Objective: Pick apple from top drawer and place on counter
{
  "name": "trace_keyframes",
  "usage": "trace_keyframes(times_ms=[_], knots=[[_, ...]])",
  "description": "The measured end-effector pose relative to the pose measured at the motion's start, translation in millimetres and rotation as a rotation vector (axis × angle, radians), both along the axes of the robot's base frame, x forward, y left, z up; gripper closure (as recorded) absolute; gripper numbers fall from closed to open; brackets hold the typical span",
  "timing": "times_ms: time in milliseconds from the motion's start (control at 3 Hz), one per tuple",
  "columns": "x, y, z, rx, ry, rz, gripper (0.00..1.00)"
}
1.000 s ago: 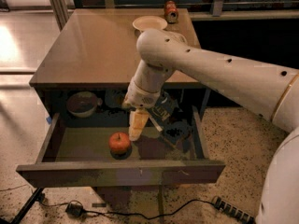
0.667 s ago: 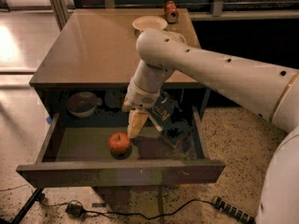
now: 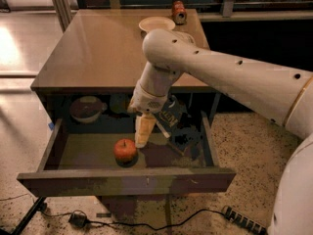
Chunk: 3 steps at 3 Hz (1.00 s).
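The drawer (image 3: 127,181) is pulled fully out below the counter (image 3: 102,48). The apple (image 3: 125,150) sits on the drawer floor, near the front panel and slightly left of centre, stem dimple facing up. The gripper (image 3: 146,137) is lowered into the drawer, pointing down, with its pale tip just beside the apple on the apple's right rear side. It appears close to the fruit but not around it. The gripper is open. The apple is round, so it has no long axis to align with. The deciding relation is lateral: the apple lies left of and slightly forward of the gripper tip. The next move probably requires a short shift that way before closing.
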<state>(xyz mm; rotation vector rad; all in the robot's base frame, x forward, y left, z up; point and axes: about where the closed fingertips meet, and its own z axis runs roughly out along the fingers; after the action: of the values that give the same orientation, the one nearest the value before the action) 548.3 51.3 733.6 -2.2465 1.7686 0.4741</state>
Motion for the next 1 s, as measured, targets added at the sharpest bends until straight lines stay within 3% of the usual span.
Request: trace_keyframes(times_ms=[333, 1000], knots=[[-8.1, 14.2, -14.7, -0.003, 0.037, 0.041, 0.16], [-9.9, 20.9, -31.0, -0.017, 0.058, 0.044, 0.21]])
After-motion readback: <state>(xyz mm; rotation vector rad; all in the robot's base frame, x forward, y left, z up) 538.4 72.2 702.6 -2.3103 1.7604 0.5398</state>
